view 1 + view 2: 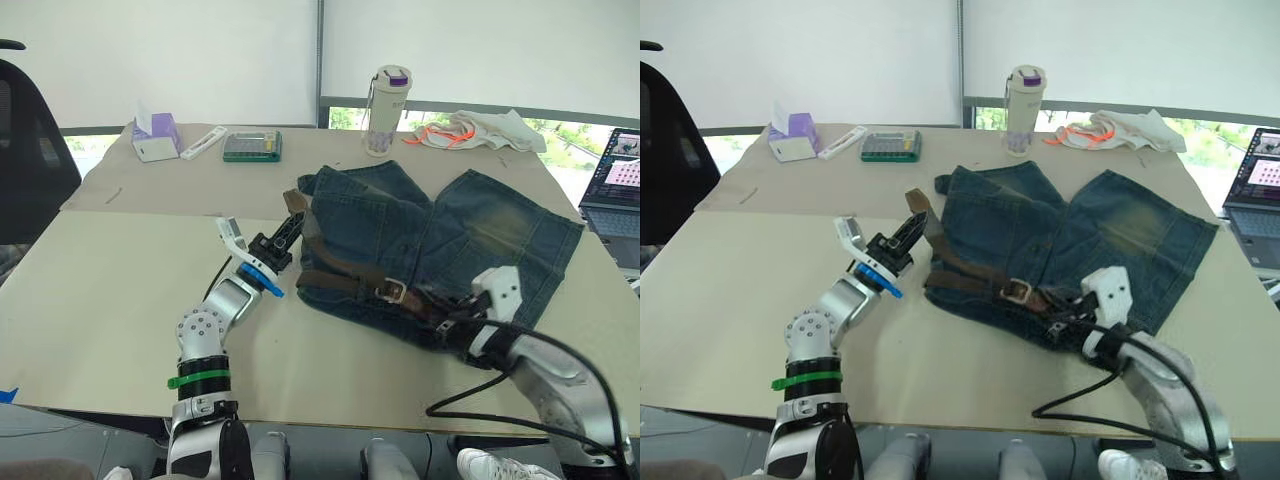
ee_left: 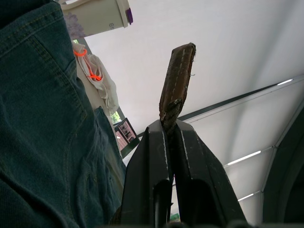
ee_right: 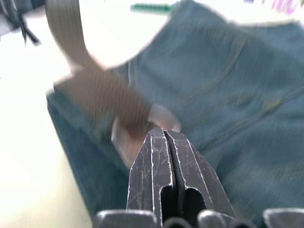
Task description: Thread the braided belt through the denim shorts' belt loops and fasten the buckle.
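The left gripper (image 1: 290, 227) pinches the braided belt (image 1: 345, 281) tip at frame centre — the strap runs lower right across the denim shorts (image 1: 440, 240) to the buckle (image 1: 393, 291), just beside the closed right gripper (image 1: 440, 318).

Along the far edge of the tabletop (image 1: 120, 290) stand a purple tissue box (image 1: 155, 137), a white flat tool (image 1: 203, 142) and a green tray (image 1: 252, 146). Further right are a lidded tumbler (image 1: 385, 97) and a white cloth with orange cord (image 1: 480, 129). An open laptop (image 1: 614, 185) sits at the right edge, and a black chair (image 1: 25, 150) stands at the left.
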